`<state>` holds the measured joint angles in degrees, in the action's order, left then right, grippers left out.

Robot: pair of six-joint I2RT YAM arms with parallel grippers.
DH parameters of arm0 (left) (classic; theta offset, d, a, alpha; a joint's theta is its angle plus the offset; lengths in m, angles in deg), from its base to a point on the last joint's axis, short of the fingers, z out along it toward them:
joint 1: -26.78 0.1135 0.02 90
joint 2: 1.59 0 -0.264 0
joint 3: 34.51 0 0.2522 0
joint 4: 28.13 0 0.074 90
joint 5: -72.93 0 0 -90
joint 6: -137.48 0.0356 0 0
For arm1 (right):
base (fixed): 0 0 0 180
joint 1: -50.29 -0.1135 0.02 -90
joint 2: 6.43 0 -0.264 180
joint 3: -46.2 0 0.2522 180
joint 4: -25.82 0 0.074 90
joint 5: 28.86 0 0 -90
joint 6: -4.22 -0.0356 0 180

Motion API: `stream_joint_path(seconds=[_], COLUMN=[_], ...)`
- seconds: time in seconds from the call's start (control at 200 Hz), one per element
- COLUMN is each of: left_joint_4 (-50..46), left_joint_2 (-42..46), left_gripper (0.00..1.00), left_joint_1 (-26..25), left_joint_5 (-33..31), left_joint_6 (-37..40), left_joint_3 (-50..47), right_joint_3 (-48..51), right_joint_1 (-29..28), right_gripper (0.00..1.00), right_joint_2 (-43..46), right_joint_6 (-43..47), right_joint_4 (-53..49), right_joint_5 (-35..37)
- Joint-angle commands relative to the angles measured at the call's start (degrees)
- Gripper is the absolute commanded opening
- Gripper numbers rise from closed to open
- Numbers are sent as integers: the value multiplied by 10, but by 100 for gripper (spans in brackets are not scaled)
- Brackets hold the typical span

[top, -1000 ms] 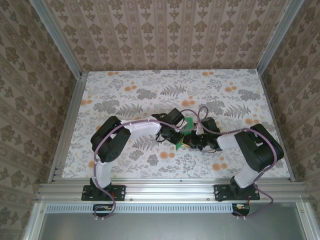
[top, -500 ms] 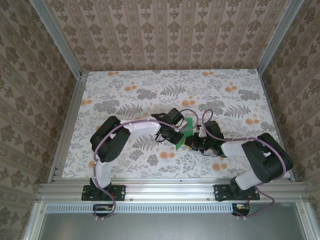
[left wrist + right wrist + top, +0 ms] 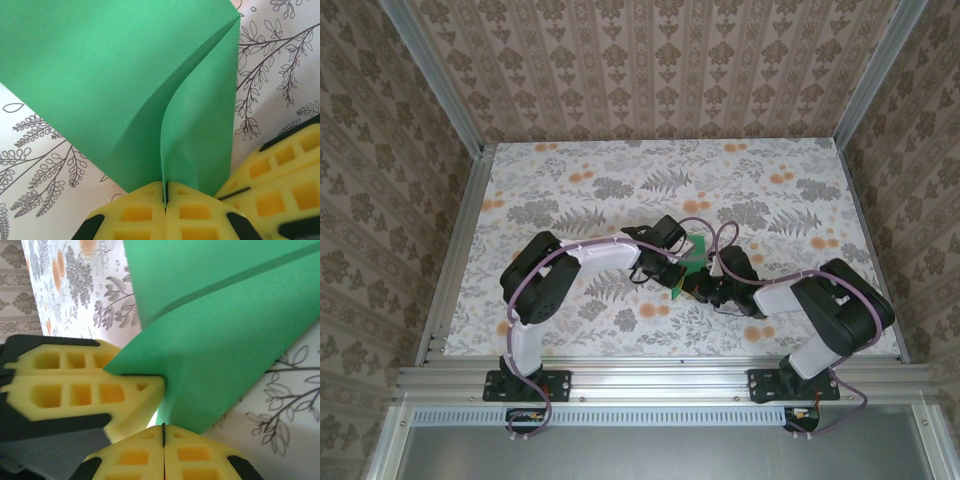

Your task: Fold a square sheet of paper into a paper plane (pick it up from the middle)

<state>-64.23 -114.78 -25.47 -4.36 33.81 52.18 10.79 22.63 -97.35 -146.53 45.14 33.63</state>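
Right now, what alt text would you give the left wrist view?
A bright-green sheet of paper, folded with one flap curving up, is pinched at its near end between the shut yellow pads of the left gripper. The right gripper sits at lower right, against the paper's edge; a fern-printed table lies beneath.

**No lettering in sight**

Standing here, I can read nothing. The thin bright-green creased sheet of paper [image 3: 100, 75] is plain on every face shown. The white counter [image 3: 620, 170] carries printed grey ferns and orange flowers, pattern rather than words. The yellow foam pads of the left tool [image 3: 165, 192] and right tool [image 3: 163, 435] are unmarked.
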Motion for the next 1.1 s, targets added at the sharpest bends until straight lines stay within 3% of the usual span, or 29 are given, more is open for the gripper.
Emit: stream_joint_path(seconds=[0.0,0.405,0.745,1.095], left_joint_4=[-49,-52,-55,-54], left_joint_2=[-23,-24,-28,-30], left_gripper=[2,2,2,2], left_joint_1=[10,13,17,17], left_joint_5=[-16,-16,-13,-8], left_joint_6=[-1,-2,-2,-1], left_joint_3=[-21,-22,-22,-21], right_joint_3=[5,0,-7,-23], right_joint_1=[-6,-16,-34,-60], right_gripper=[7,5,6,6], right_joint_2=[-17,-31,70,26], right_joint_6=[-15,10,17,-3], right_joint_4=[36,-54,-100,-55], right_joint_5=[7,61,54,67])
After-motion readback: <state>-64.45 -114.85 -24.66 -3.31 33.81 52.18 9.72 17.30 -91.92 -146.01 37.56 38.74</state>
